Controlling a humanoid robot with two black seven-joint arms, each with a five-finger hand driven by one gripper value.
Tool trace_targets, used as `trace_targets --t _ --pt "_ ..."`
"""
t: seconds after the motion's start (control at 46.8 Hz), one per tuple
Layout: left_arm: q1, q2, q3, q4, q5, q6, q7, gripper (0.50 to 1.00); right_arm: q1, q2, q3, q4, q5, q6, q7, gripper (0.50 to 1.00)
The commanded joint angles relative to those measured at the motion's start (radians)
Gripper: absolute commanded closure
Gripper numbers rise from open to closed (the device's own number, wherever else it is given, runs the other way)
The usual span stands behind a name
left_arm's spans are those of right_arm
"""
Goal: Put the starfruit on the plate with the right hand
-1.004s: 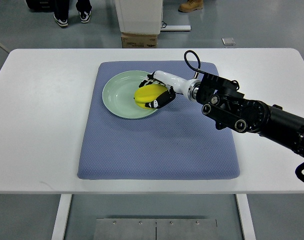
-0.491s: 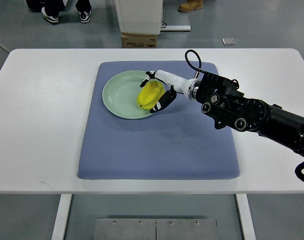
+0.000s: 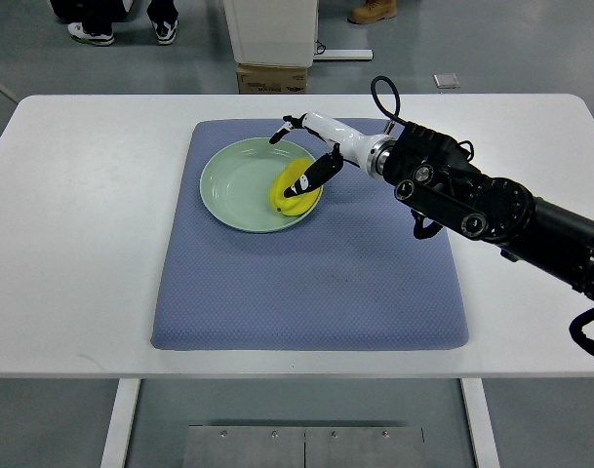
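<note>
A yellow starfruit (image 3: 291, 192) lies on the right part of the pale green plate (image 3: 233, 185), reaching its rim. My right hand (image 3: 302, 148) hovers just above and to the right of the fruit, fingers spread and holding nothing; one dark fingertip (image 3: 309, 176) still lies over the fruit's middle. The right arm (image 3: 472, 203) runs in from the right edge. No left arm shows.
The plate rests on a blue-grey mat (image 3: 311, 283) in the middle of a white table (image 3: 72, 244). A cardboard box (image 3: 272, 78) and a white cabinet stand behind the table; a person's shoes (image 3: 92, 34) show at the top left.
My right hand has let go of the starfruit and lifted up and to the right, fingers spreading. The fruit has settled onto the plate's right side.
</note>
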Motion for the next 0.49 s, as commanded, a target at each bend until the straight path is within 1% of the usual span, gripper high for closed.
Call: trace_targets --t 0.0,0.214,0.32,0.47 --pt "0.0 0.0 0.001 0.0 0.0 0.0 0.0 0.5 -0.001 -0.003 0.022 -0.001 0.021 0.0 0.002 0.5" --pt "-0.001 0.0 0.001 0.0 0.0 0.0 0.0 0.5 -0.004 -0.094 0.079 -0.001 0.107 -0.001 0.002 0.5" --pt "-0.001 0.0 0.0 0.0 0.0 0.0 0.0 0.5 -0.037 -0.127 0.135 -0.001 0.143 -0.01 -0.005 0.5" --pt "-0.001 0.0 0.0 0.0 0.0 0.0 0.0 0.5 -0.091 -0.149 0.27 -0.004 0.186 -0.018 -0.026 0.5"
